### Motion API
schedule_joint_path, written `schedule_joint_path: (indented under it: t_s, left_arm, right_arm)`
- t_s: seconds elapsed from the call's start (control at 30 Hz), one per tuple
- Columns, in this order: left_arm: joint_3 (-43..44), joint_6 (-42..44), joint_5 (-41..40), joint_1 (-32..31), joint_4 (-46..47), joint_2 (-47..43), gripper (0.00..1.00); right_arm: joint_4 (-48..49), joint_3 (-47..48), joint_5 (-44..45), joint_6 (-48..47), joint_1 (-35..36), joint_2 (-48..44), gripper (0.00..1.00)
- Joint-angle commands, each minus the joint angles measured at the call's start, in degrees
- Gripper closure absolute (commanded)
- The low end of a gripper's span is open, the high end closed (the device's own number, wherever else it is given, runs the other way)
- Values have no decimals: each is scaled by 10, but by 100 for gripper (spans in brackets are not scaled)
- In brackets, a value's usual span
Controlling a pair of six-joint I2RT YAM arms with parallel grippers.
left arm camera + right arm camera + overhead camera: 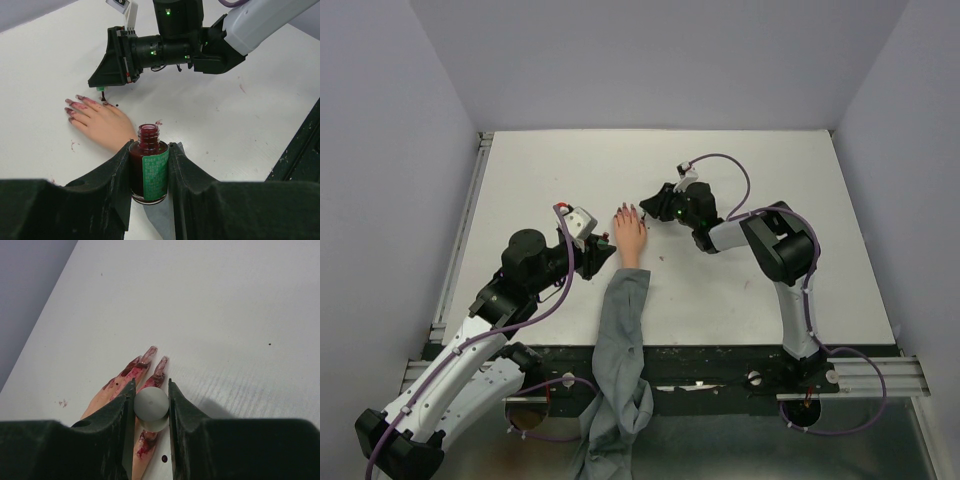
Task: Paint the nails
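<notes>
A peach mannequin hand (630, 238) in a grey sleeve (623, 330) lies palm down on the white table. Its nails (149, 353) are dark red, and red polish is smeared along the fingers (80, 106). My left gripper (150, 145) is shut on an uncapped bottle of dark red polish with a green label (155, 175), held upright to the left of the hand. My right gripper (151, 386) is shut on the round grey brush cap (151, 405), pointing down over the fingers. The brush tip (103, 95) hangs at the fingertips; whether it touches them I cannot tell.
Small red polish spots mark the table beside the hand (164, 458) and near the fingers (73, 146). The sleeve trails over the table's black near edge (720, 355). Grey walls close in on the left, back and right.
</notes>
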Motion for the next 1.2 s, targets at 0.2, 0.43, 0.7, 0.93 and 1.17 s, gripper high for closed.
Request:
schedule_joint_path:
  t_s: [0.2, 0.43, 0.7, 0.93, 1.17]
  left_arm:
    - [17, 4, 4, 3, 10, 0, 100]
    - [18, 4, 5, 3, 10, -1, 100]
    - [17, 4, 5, 3, 10, -2, 100]
    - [18, 4, 5, 3, 10, -2, 100]
    - [17, 4, 5, 4, 10, -2, 100]
  right_arm:
    - [18, -9, -18, 3, 2, 8, 99]
    - [15, -13, -15, 4, 3, 4, 99]
    - [22, -20, -18, 4, 4, -3, 99]
    - [33, -25, -11, 10, 4, -13, 99]
    - [44, -19, 3, 20, 5, -15, 99]
